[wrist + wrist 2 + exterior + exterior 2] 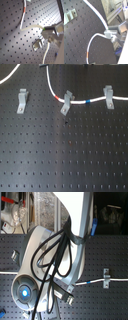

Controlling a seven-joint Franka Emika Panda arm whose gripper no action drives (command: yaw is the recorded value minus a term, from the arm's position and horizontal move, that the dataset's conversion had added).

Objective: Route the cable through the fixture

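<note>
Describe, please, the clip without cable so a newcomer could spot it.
In the first exterior view, three grey clips stand in a row across the upper part of the black pegboard. Take the left clip, at the first exterior view's left end. The white cable meets the middle clip and right clip; this one stands bare.

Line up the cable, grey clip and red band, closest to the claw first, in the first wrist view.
1. White cable: pinched in the gripper.
2. Red band: far along the cable.
3. Grey clip: on the board, farther off.
</note>
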